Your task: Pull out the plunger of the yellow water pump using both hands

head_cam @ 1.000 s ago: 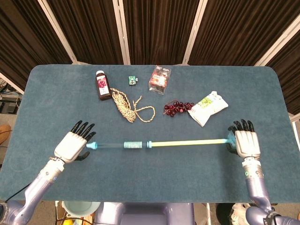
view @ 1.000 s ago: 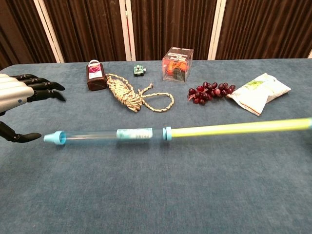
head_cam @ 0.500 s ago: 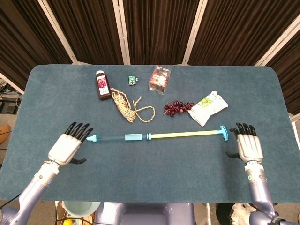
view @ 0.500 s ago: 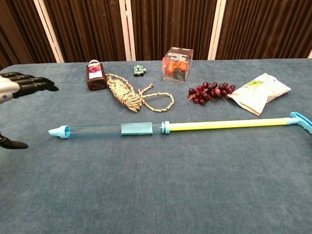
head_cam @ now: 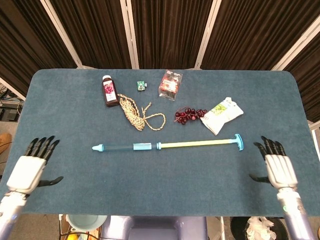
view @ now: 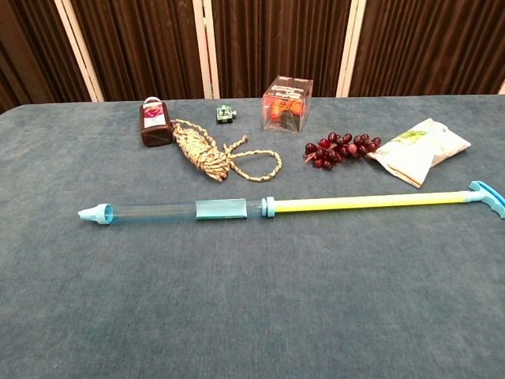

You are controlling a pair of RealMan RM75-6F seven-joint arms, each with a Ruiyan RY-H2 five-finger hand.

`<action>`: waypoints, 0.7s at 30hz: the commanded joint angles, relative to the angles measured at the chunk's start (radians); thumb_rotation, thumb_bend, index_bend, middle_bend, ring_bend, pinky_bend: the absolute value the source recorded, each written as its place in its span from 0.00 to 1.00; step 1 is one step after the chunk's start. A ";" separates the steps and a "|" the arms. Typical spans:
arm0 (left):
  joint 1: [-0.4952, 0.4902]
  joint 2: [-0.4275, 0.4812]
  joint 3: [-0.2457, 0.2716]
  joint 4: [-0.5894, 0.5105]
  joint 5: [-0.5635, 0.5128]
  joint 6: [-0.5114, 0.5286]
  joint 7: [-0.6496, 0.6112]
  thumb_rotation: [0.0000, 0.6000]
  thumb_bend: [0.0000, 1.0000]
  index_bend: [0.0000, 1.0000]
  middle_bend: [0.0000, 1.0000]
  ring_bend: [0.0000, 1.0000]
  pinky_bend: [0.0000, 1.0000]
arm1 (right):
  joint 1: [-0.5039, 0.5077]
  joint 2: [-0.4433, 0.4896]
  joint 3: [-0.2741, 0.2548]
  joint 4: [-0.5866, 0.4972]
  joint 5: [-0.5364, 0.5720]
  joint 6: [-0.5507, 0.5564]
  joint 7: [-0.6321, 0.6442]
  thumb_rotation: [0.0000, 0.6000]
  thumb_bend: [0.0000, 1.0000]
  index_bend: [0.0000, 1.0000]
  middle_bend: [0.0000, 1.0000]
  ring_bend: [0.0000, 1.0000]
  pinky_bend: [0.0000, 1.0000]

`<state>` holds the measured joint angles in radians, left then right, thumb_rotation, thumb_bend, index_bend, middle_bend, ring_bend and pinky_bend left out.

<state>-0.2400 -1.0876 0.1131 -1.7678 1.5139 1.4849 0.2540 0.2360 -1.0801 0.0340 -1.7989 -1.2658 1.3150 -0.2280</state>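
Pump: the long water pump with clear blue barrel point(head_cam: 121, 147) lies flat across the blue-carpeted table point(head_cam: 65, 110); its yellow plunger rod point(head_cam: 195, 144) is drawn far out, blue T-handle point(head_cam: 238, 142) at the right end
Left hand point(head_cam: 29, 170): fingers spread, holding nothing; well apart from the pump's nozzle end
Right hand point(head_cam: 278, 167): fingers spread, empty; near the handle, not touching
Behind the pump: coiled tan rope point(head_cam: 135, 112); dark red bottle point(head_cam: 109, 91); bunch of red grapes point(head_cam: 189, 115); white snack bag point(head_cam: 222, 114)

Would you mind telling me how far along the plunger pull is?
Done, it seems: the yellow plunger stands well out of the clear barrel, and the pump lies on the table. In hand: nothing; left hand and right hand are open, apart from it. Nothing visibly left.
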 commanded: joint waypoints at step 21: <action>0.209 0.050 0.011 0.156 0.085 0.208 -0.215 1.00 0.04 0.00 0.00 0.00 0.01 | -0.196 0.082 -0.034 0.106 -0.176 0.248 0.243 1.00 0.10 0.07 0.00 0.00 0.00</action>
<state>-0.0364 -1.0400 0.1282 -1.6142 1.5959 1.6859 0.0448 0.0413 -1.0003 -0.0021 -1.6917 -1.4425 1.5629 0.0129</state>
